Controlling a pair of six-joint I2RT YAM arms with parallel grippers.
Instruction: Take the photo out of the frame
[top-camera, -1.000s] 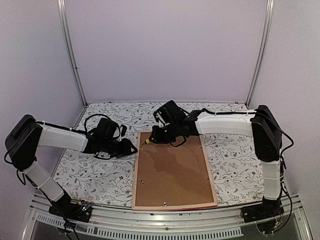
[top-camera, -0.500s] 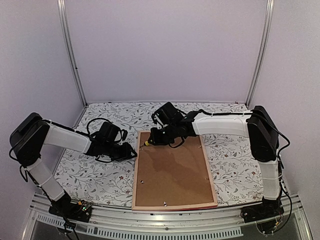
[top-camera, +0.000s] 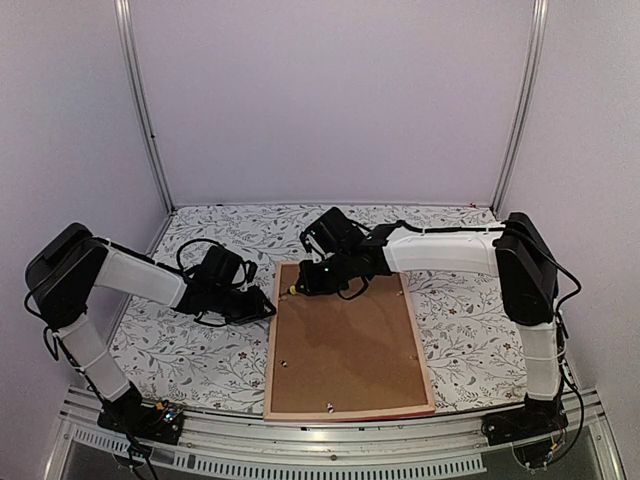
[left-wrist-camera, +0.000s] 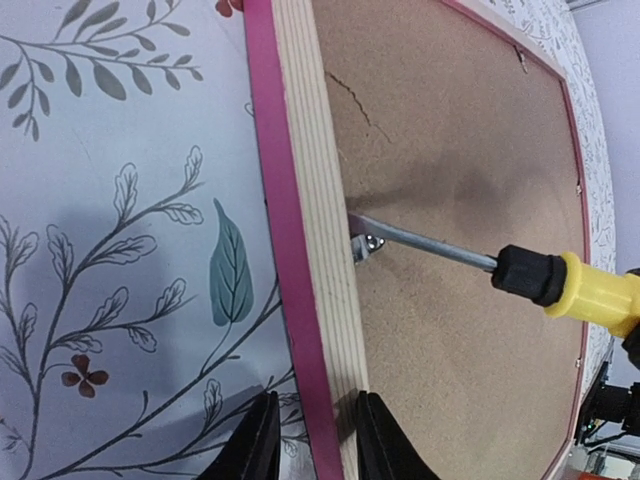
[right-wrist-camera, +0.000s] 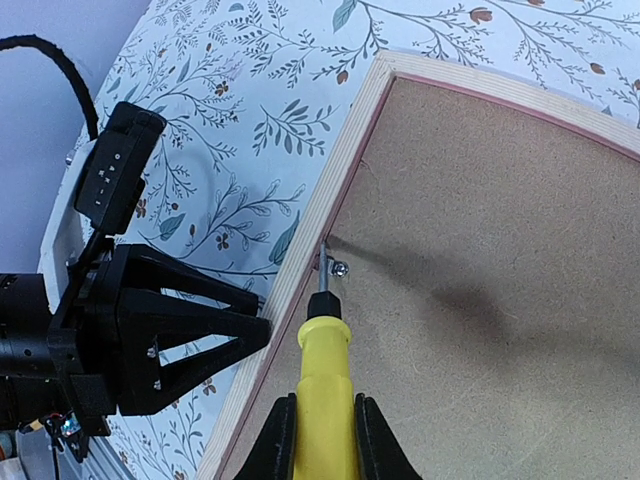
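Note:
The frame (top-camera: 268, 372) lies face down on the floral table, pink rim and pale wood back up, with the brown backing board (top-camera: 345, 345) in it. The photo is hidden. My right gripper (right-wrist-camera: 322, 430) is shut on a yellow screwdriver (right-wrist-camera: 322, 365). Its tip rests at a small metal tab (right-wrist-camera: 337, 266) on the frame's left rail (right-wrist-camera: 330, 195). My left gripper (left-wrist-camera: 318, 440) is partly shut, and its fingers straddle that left rail (left-wrist-camera: 300, 180) just short of the tab (left-wrist-camera: 366, 245). A small gap shows at the outer finger. The screwdriver also shows in the left wrist view (left-wrist-camera: 595, 290).
Other small metal tabs sit on the backing board's near edge (top-camera: 330, 406) and sides (top-camera: 416, 355). Black cables (top-camera: 200, 245) loop behind the left arm. The frame's near end reaches the table's front rail (top-camera: 350, 430). Walls close in the back and sides.
My left gripper has moved down at the frame's left rail. My right gripper with the screwdriver has shifted slightly left, and its tip has stayed at the tab.

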